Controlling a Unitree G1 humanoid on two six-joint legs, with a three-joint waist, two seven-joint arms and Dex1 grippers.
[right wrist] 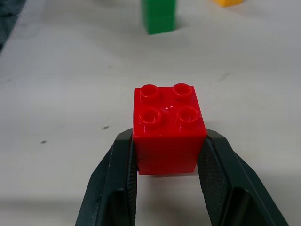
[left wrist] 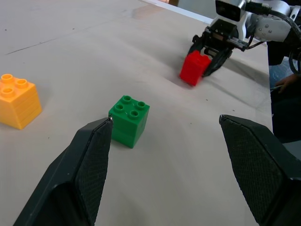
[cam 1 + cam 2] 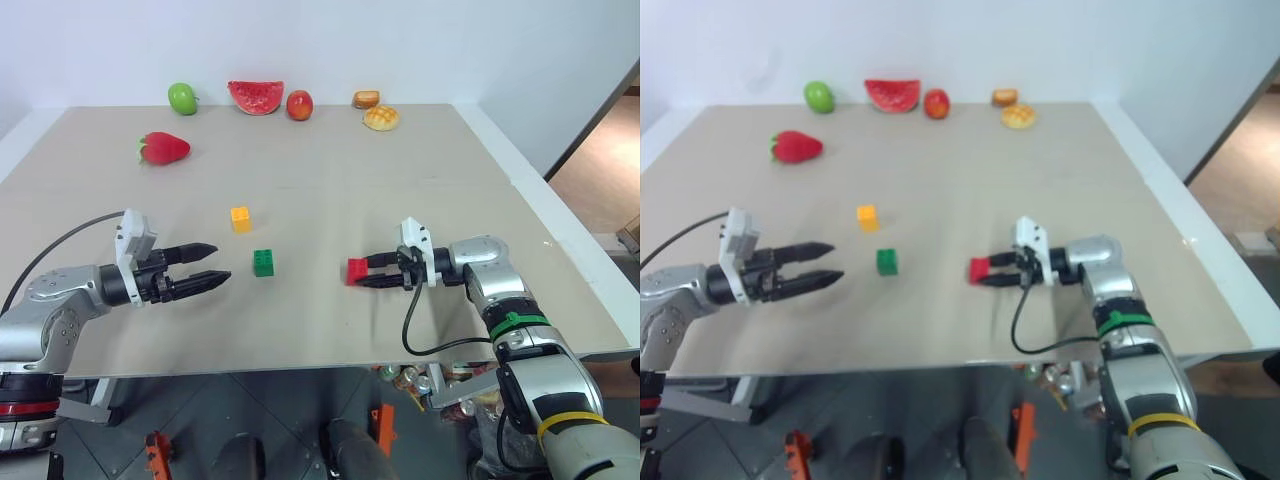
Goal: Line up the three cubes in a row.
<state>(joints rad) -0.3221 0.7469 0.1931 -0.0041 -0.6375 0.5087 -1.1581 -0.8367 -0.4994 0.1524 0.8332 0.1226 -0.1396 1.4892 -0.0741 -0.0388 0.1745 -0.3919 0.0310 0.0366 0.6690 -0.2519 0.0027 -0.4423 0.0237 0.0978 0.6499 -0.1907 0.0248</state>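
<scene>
Right wrist view: right claw (image 1: 168,181) clamps red cube (image 1: 168,127); slide it low beside green cube (image 3: 264,262), faces squared, toward yellow cube (image 3: 240,218); left claw (image 3: 212,266) wide, empty

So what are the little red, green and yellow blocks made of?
All three look like hard molded plastic. The red cube, pinched in the right gripper, is glossy, with tiny highlights on its four round studs. The green cube has crisp edges, even color and a soft sheen. The yellow-orange cube has the same studded top and smooth sides, so probably the same plastic.
</scene>
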